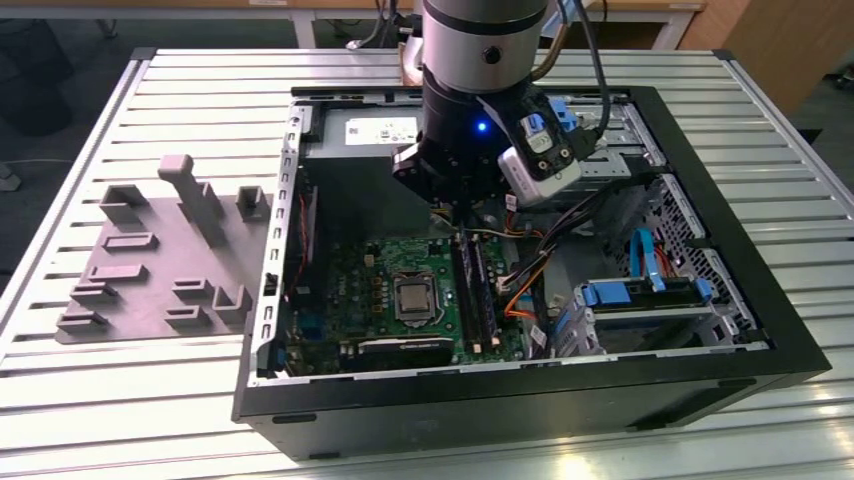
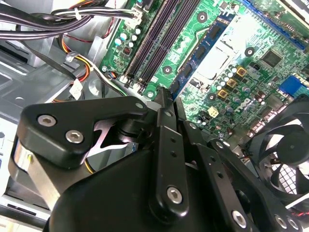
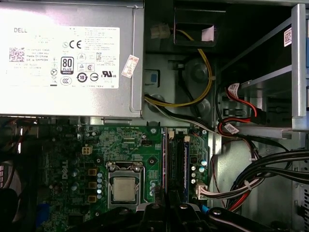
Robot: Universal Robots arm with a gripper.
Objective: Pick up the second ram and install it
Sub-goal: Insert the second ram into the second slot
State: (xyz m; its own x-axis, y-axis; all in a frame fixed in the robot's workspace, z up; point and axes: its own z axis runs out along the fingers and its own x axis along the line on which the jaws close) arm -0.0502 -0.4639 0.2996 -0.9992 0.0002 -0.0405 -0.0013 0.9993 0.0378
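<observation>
The second ram (image 2: 198, 55) is a dark blue strip with black chips. It runs out from my fingertips over the green motherboard (image 2: 251, 72), beside the long black slots (image 2: 152, 43). In the first wrist view the ram (image 3: 185, 164) stands on edge in line with the slots, right of the CPU socket (image 3: 124, 188). My gripper (image 2: 170, 94) looks shut on the ram's near end, its fingers close together. In the exterior view the gripper (image 1: 461, 215) reaches down into the open computer case (image 1: 534, 400), just above the slots (image 1: 474, 290).
A silver power supply (image 3: 67, 58) sits behind the board. Black and coloured cable bundles (image 3: 270, 169) run beside the slots. A black fan (image 2: 285, 145) is close by. Blue drive brackets (image 1: 641, 295) fill one end of the case. A grey parts fixture (image 1: 160, 260) lies on the exterior view's left.
</observation>
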